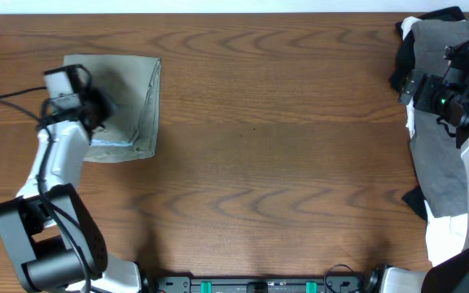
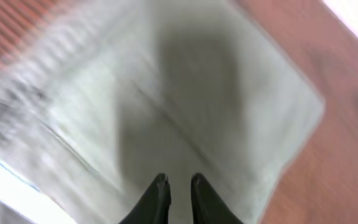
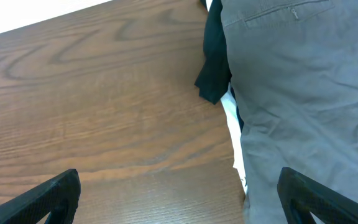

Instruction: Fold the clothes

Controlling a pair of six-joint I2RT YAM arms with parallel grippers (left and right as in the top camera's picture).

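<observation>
Now my left gripper [image 2: 179,194] hangs over the shorts [image 2: 216,106], its fingers nearly together with nothing between them. The shorts lie at the far left of the table [image 1: 283,146], folded into a square, so I judge this piece done. My right gripper [image 3: 179,202] stands wide apart and empty beside the unfolded grey trousers [image 3: 303,93], black garment [image 3: 215,68] and white cloth [image 3: 234,124]. No basket or box is visible.
</observation>
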